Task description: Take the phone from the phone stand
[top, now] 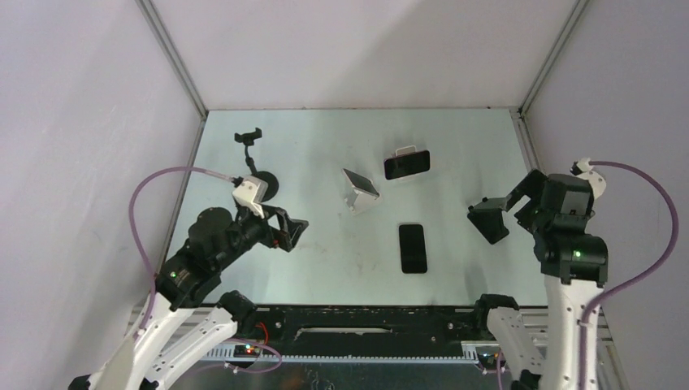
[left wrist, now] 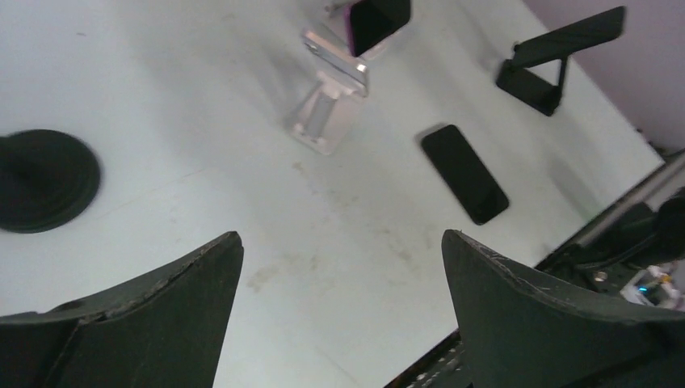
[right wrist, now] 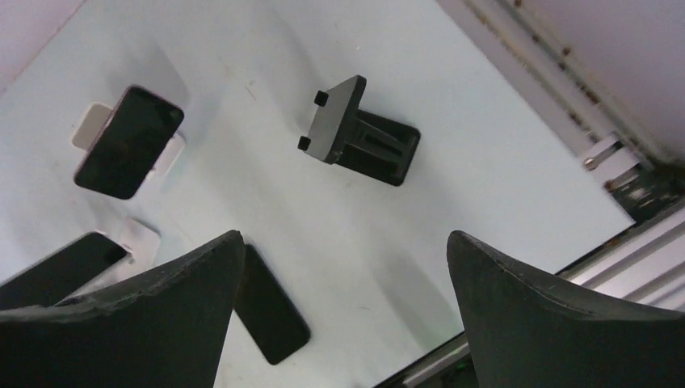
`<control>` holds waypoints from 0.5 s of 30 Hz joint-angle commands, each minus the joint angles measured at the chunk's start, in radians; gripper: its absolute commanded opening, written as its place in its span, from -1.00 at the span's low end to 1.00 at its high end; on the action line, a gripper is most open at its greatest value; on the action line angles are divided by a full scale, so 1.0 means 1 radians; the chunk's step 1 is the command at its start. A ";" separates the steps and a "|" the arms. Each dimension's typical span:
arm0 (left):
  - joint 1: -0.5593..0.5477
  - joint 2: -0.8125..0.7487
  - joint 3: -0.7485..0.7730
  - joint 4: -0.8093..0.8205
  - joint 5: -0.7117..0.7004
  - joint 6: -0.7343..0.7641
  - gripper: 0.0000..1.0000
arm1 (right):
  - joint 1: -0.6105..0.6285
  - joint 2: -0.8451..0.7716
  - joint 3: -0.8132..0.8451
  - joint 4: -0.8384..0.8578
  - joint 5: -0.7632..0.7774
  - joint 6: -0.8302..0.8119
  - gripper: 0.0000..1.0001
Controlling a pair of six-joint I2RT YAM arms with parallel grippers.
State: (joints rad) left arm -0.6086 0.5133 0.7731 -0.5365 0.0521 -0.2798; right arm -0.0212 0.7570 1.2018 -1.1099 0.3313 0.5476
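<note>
A dark phone (top: 406, 164) leans on a small white stand (top: 400, 151) at the table's back middle; it also shows in the left wrist view (left wrist: 378, 20) and the right wrist view (right wrist: 129, 141). A second black phone (top: 413, 248) lies flat on the table, also in the left wrist view (left wrist: 464, 174) and the right wrist view (right wrist: 271, 311). My left gripper (top: 297, 230) (left wrist: 339, 242) is open and empty, over the table at the left. My right gripper (top: 526, 203) (right wrist: 346, 242) is open and empty at the right, apart from both phones.
A silver folding stand (top: 360, 191) (left wrist: 331, 97) stands left of the phone; a dark slab (right wrist: 56, 271) rests on it. An empty black stand (top: 490, 219) (right wrist: 355, 133) sits just left of my right gripper. A black clamp holder (top: 249, 138) rises from a round base (top: 264, 185) at the back left.
</note>
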 commanded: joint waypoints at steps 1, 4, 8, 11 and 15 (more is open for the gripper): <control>-0.005 0.011 0.132 -0.187 -0.139 0.197 0.99 | -0.248 0.052 -0.074 0.132 -0.386 -0.050 0.91; -0.005 -0.002 0.114 -0.211 -0.153 0.202 0.99 | -0.382 0.089 -0.119 0.204 -0.532 -0.036 0.81; -0.007 -0.046 0.030 -0.176 -0.167 0.175 0.99 | -0.425 0.124 -0.157 0.259 -0.565 -0.016 0.73; -0.009 -0.072 0.013 -0.177 -0.196 0.171 0.99 | -0.427 0.141 -0.171 0.281 -0.557 -0.014 0.73; -0.009 -0.079 -0.005 -0.168 -0.237 0.166 0.99 | -0.428 0.143 -0.177 0.292 -0.546 -0.018 0.82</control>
State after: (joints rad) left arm -0.6113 0.4488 0.7654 -0.7238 -0.1291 -0.1303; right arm -0.4427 0.9062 1.0214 -0.8879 -0.1829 0.5316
